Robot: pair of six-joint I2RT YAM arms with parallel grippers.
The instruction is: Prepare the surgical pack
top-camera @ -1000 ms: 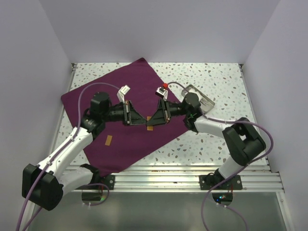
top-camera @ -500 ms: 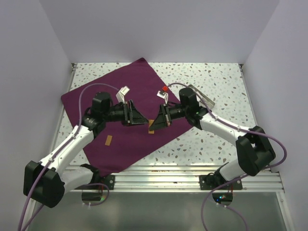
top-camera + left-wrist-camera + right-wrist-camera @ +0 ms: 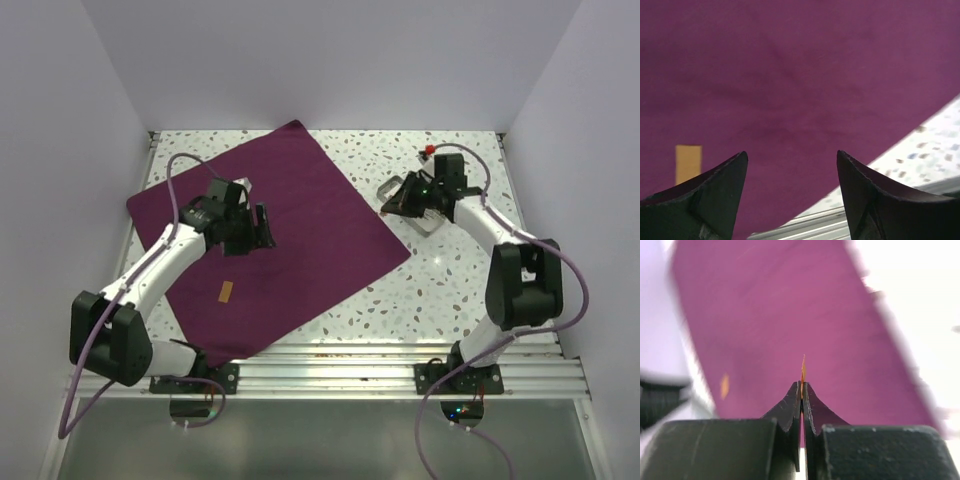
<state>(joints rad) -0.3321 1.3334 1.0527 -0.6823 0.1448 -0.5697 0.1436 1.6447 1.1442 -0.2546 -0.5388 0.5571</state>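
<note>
The surgical pack (image 3: 290, 225) is a large purple-maroon cloth lying flat and askew on the speckled table; it fills most of the left wrist view (image 3: 790, 75). My left gripper (image 3: 264, 228) hovers over its left half, open and empty (image 3: 792, 165). A small orange strip (image 3: 226, 291) lies on the cloth near its front edge (image 3: 688, 162). My right gripper (image 3: 390, 198) is at the back right, above the grey metal tray (image 3: 430, 221). It is shut (image 3: 802, 384) on a second thin orange strip (image 3: 803, 369), seen edge-on.
The metal rail (image 3: 380, 360) runs along the table's near edge, also in the left wrist view (image 3: 815, 227). White walls close in the left, back and right sides. Bare speckled table (image 3: 450, 290) lies right of the cloth.
The two grippers met over the cloth's middle; the right one shut on the orange strip and carried it to the back right. The left opened and drew back leftward.
</note>
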